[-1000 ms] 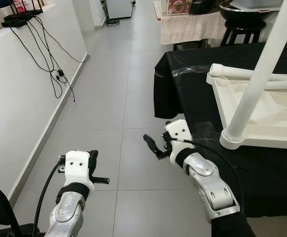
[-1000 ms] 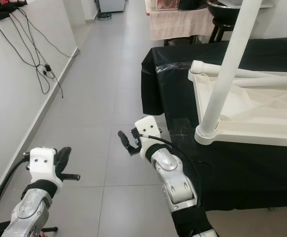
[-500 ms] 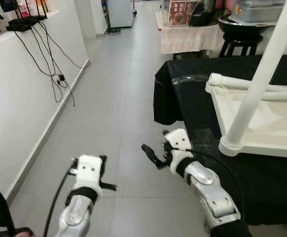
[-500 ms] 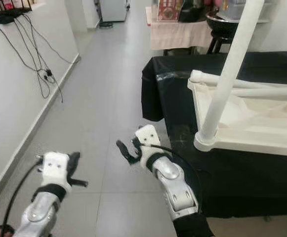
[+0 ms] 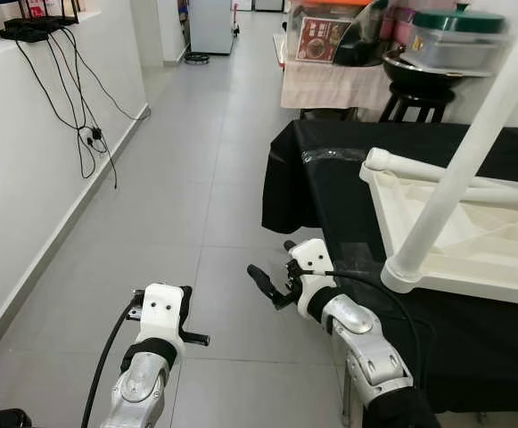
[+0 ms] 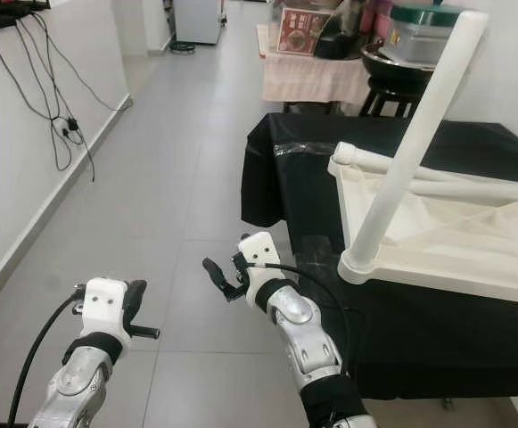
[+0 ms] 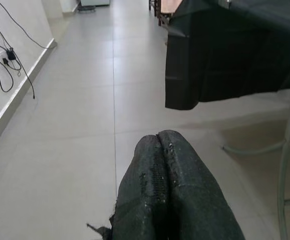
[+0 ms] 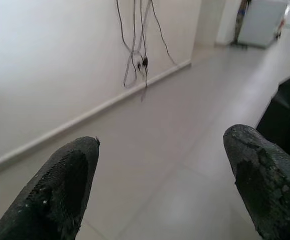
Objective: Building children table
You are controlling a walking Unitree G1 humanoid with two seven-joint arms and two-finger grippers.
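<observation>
Plainly, the grey tiled floor [image 5: 196, 196] took up most of the scene, with a work table draped in black cloth [image 5: 348, 192] on the robot's right. On that cloth lay the white plastic children's table, upside down [image 6: 446, 227], its top flat against the cloth. One white tubular leg [image 6: 410, 152] stood seated in the near corner socket, leaning up and away, and another white tube [image 6: 437, 174] lay along the far rim.

The table lay to the right of both grippers and lower than them, so the right arm was much the nearer. The right gripper [image 5: 267, 283] hung beside the cloth's front corner, pointing left over the floor and away from the work, its fingers [image 8: 60, 185] spread wide on nothing. It would probably have to swing round towards the table and move over the cloth's edge. The left gripper [image 7: 167, 165] was out over the floor, well apart, fingers pressed together and empty.

Black cables [image 5: 80, 125] dangled down the left wall.
</observation>
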